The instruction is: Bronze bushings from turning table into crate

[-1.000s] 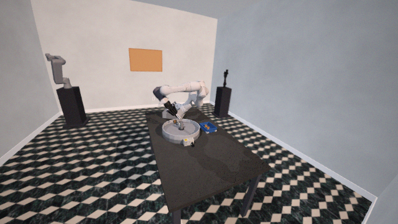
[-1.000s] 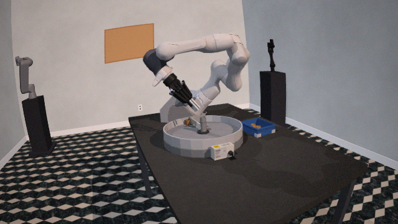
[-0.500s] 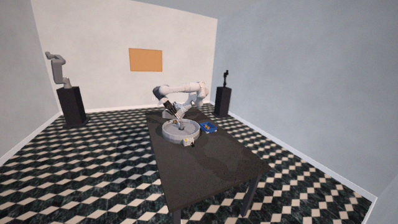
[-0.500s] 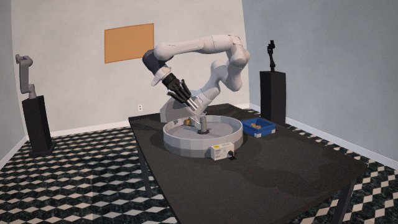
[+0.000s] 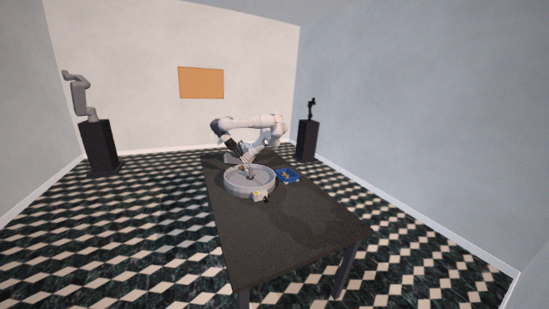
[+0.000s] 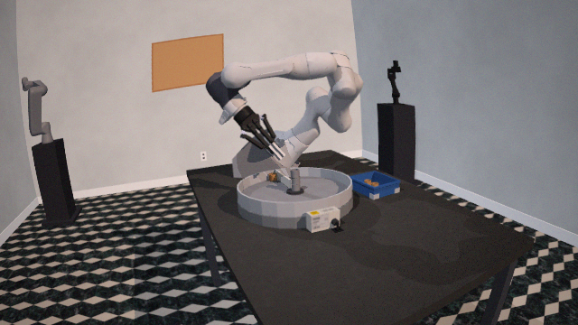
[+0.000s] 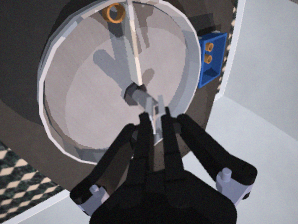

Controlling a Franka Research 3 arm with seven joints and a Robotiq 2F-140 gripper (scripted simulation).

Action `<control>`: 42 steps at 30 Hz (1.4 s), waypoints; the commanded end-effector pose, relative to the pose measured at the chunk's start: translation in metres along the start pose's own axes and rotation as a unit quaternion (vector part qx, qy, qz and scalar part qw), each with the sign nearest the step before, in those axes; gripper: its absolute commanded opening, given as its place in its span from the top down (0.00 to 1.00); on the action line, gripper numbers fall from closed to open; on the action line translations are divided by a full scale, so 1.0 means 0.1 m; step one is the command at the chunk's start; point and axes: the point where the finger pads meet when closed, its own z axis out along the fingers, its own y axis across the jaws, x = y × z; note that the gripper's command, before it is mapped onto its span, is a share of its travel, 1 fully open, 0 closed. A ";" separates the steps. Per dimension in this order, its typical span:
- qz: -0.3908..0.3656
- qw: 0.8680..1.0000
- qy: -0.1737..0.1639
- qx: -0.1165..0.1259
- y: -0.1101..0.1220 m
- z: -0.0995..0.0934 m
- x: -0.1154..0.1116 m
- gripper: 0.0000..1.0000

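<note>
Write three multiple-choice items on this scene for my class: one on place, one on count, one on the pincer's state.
1. Where is the blue crate?
A. Inside the turning table
B. Beside the turning table
C. On the floor

2. How many bronze bushings are in the crate?
A. Two
B. Four
C. None

3. How is the pincer?
A. Wide open
B. Gripping the crate
C. Shut

Key:
1 B: the crate stands outside the round wall of the turning table.
2 A: two orange-brown rings show inside.
3 C: the pincer has its fingertips close together.

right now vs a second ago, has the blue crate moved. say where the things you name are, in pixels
No, the blue crate (image 5: 293, 178) (image 6: 384, 191) (image 7: 204, 79) has stayed put, beside the turning table's (image 5: 246, 190) (image 6: 271, 212) (image 7: 42, 95) rim in the exterior view.
</note>
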 end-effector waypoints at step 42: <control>0.430 0.902 -0.030 0.001 0.04 -0.16 0.42 0.94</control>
